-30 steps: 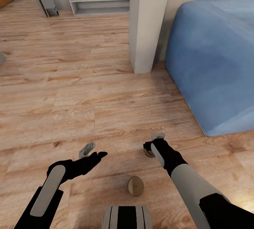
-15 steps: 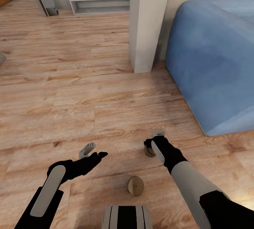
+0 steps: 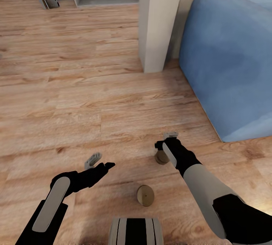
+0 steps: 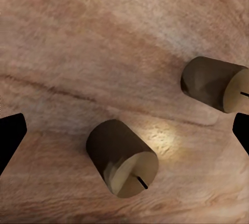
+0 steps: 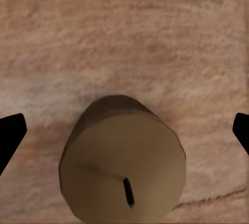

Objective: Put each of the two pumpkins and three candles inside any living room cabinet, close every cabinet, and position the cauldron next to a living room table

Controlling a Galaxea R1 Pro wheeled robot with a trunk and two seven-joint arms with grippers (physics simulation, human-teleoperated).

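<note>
- Candle (image 5: 122, 159) stands upright on the floor (image 3: 113, 97), right under the right gripper (image 3: 168, 141).
- Gripper fingers are spread wide, not touching it.
- Left gripper (image 3: 99, 161) is spread too, farther off.

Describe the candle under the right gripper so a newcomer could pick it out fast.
Start at the big blue sofa, then drop to the wooden floor in front of it, by the robot's arms. The candle stands directly beneath the open right gripper; the other candle lies nearer the robot's base, with no gripper over it.
</note>
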